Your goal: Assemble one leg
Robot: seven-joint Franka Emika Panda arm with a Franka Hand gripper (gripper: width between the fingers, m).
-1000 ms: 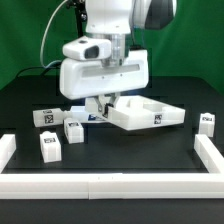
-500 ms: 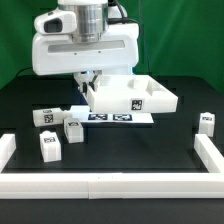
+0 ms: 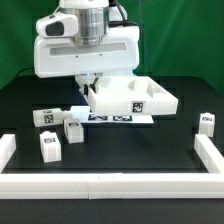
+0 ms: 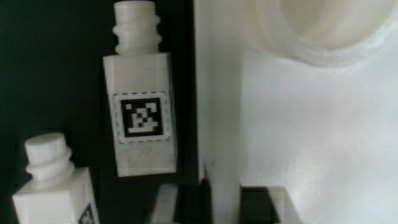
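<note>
Has the end effector (image 3: 93,90) pinched shut on the tabletop (image 3: 140,98), right at the corner toward the exterior view's left. Confirms it in the wrist view: end effector (image 4: 217,205) with one dark finger (image 4: 175,205) on either side of the white wall of the tabletop (image 4: 302,130), pressed against it. Holds that big tray with its near edge over the marker board (image 3: 112,118), lifted clear.

Leaves all four legs loose on the black surface (image 3: 130,150), none in the grip. Finds the nearest leg (image 3: 74,129) just beside the marker board's end, on the exterior view's left. Spots a second leg (image 3: 44,117) farther back and a third leg (image 3: 51,146) nearer the front, all near one another but apart. Puts the fourth leg (image 3: 207,122) well apart, at the exterior view's right, near the white rail (image 3: 210,155).

Catches two more in the wrist view: a tagged leg (image 4: 139,110) lying lengthwise beside the tabletop, peg end showing, and a neighbouring leg (image 4: 54,185) close by. Cannot tell which of the four.
</note>
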